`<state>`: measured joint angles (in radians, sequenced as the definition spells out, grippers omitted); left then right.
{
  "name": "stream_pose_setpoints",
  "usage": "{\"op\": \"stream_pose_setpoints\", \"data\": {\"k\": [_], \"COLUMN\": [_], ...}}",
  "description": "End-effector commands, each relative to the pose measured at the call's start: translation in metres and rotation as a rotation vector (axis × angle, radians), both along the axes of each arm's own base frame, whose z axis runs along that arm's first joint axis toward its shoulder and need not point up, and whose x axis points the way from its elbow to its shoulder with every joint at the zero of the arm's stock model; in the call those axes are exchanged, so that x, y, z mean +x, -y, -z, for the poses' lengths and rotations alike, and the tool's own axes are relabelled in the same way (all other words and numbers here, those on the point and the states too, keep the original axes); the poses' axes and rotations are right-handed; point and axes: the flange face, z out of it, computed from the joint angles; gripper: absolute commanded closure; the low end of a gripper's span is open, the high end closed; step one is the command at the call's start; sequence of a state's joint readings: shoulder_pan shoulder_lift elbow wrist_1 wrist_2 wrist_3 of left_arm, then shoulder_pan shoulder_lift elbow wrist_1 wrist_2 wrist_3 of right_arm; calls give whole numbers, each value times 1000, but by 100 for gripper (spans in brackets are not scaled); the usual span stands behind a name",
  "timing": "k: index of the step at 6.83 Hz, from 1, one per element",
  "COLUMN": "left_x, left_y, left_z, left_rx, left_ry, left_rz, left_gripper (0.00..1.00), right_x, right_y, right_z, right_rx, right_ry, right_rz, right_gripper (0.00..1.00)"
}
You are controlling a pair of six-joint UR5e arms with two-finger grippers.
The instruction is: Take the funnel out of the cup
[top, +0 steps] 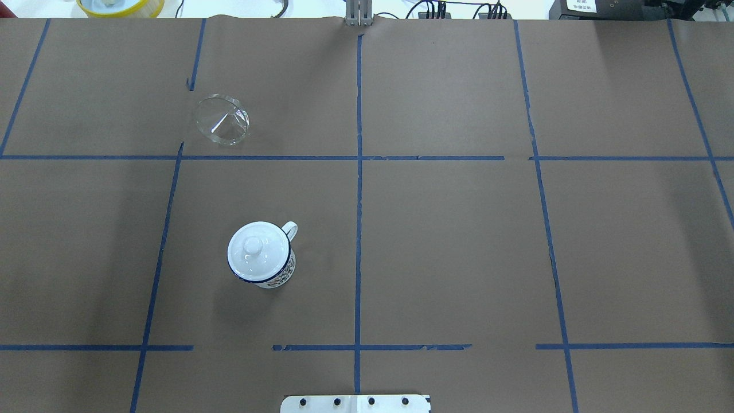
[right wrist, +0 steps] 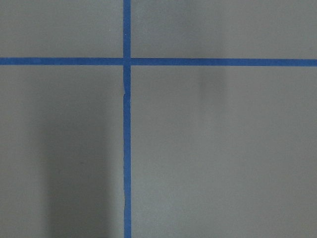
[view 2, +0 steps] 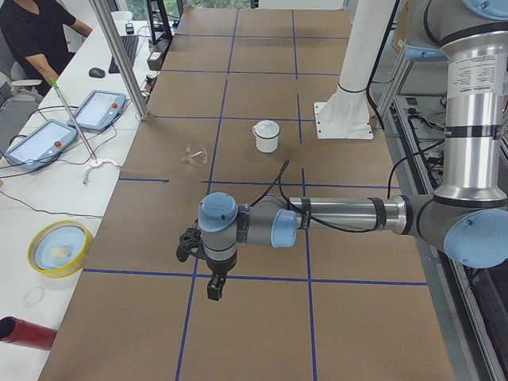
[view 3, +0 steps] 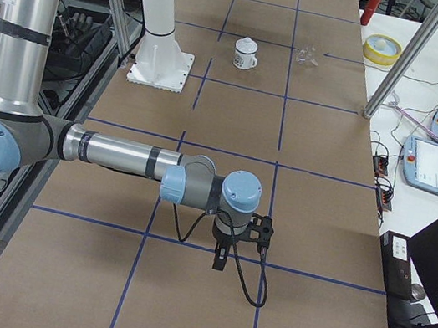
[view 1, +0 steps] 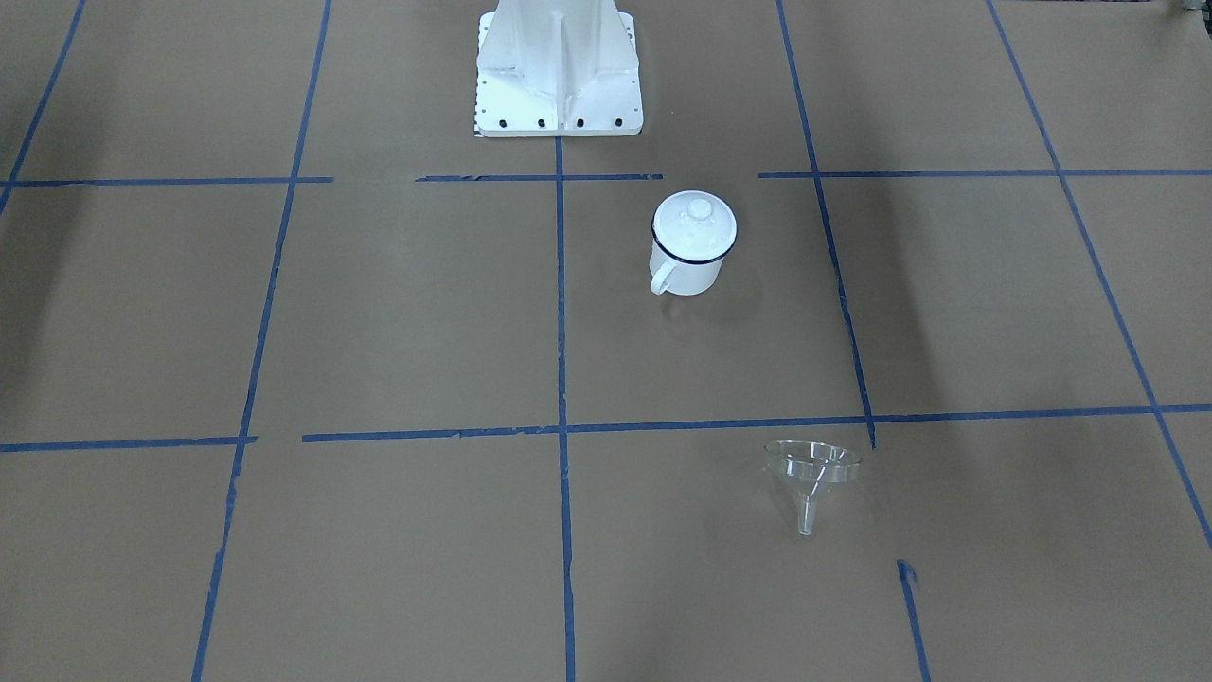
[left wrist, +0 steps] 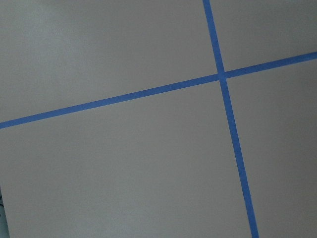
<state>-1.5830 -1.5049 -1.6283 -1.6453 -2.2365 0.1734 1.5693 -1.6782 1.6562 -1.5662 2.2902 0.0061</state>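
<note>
The clear funnel [view 1: 812,469] lies on its side on the brown paper, apart from the cup; it also shows in the overhead view [top: 221,119] and both side views [view 2: 193,155] [view 3: 308,57]. The white cup [view 1: 686,265] with a dark blue rim stands upright with a white knobbed lid [view 1: 694,224] on it [top: 257,248]. My left gripper [view 2: 214,290] hangs over the table's left end, far from both. My right gripper [view 3: 220,259] hangs over the right end. I cannot tell whether either is open. The wrist views show only paper and blue tape.
The white robot base [view 1: 559,76] stands at the table's near-robot edge. A yellow bowl [view 2: 59,246], two tablets [view 2: 44,143], a red cylinder [view 2: 24,332] and a seated person [view 2: 36,32] are on a side bench past the table.
</note>
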Motion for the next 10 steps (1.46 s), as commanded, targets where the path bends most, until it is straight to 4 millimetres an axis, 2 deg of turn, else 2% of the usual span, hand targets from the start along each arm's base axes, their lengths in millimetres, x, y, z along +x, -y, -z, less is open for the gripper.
{"op": "stream_pose_setpoints", "data": {"k": [1, 2, 4, 10], "left_x": [0, -1, 8, 8], "left_y": [0, 1, -2, -1], "left_z": [0, 1, 2, 2], "left_rx": [-3, -7, -53, -53], "left_ry": [0, -2, -124, -121], "left_rz": [1, 4, 30, 35], "left_gripper": [0, 0, 0, 0], "right_x": [0, 0, 0, 0], "right_y": [0, 0, 0, 0], "right_z": [0, 0, 0, 0], "right_rx": [0, 0, 0, 0], "right_ry": [0, 0, 0, 0], "right_rz": [0, 0, 0, 0], "right_gripper": [0, 0, 0, 0]}}
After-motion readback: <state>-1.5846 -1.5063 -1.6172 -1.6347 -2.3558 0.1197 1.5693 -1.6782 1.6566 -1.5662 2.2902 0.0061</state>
